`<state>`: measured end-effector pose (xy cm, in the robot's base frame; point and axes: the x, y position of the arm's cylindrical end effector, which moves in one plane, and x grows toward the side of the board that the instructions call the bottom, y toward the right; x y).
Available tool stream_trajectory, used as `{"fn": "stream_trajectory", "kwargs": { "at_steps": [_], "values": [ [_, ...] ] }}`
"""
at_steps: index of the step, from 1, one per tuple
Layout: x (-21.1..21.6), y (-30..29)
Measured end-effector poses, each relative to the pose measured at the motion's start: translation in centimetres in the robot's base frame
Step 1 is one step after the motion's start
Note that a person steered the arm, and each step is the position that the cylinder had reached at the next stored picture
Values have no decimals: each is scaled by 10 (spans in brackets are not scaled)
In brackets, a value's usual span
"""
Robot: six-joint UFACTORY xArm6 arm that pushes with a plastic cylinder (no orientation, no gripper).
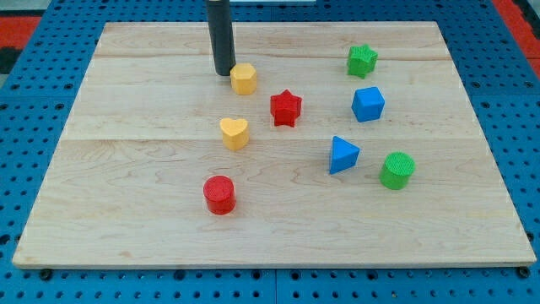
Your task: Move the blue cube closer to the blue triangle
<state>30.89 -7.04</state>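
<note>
The blue cube sits on the wooden board at the view's right. The blue triangle lies just below it and slightly to the left, a small gap apart. My tip is at the view's upper middle, right beside the left side of a yellow hexagonal block. The tip is far to the left of the blue cube, with the yellow block and a red star lying between them.
A green star is above the blue cube. A green cylinder is right of the blue triangle. A yellow heart and a red cylinder lie left of centre. Blue pegboard surrounds the board.
</note>
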Motion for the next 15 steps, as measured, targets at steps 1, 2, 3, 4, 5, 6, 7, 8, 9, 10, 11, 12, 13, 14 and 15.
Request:
{"fn": "stream_trajectory", "kwargs": {
  "at_steps": [1,2,3,4,5,6,7,8,9,10,11,12,13,14,15],
  "values": [
    [1,0],
    [4,-7],
    [-2,-17],
    [-33,-15],
    [-71,59],
    [-63,130],
    [-8,160],
    [22,177],
    [43,205],
    [89,218],
    [127,218],
    [127,272],
    [146,290],
    [174,265],
    [183,219]
  ]
}}
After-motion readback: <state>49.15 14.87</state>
